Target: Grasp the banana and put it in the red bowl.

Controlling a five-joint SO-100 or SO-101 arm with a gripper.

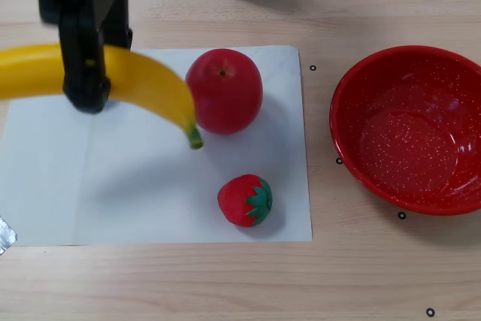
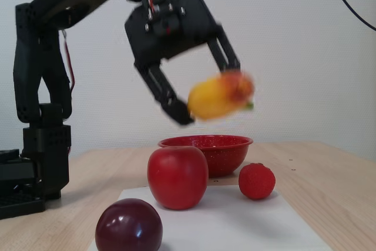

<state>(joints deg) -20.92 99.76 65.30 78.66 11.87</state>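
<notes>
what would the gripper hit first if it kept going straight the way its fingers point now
Probably the white sheet or the red apple below: the gripper, shut on the banana, points down and slightly right in the fixed view. Depth is unclear.

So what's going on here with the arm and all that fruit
The robot arm's gripper is shut on the banana and holds it up in the air, clear of the table. The red bowl is empty and sits off to the right of the white sheet in the other view, so the banana is not yet over it. A red apple and a strawberry lie on the sheet, and the fixed view also shows a dark plum near the camera.
</notes>
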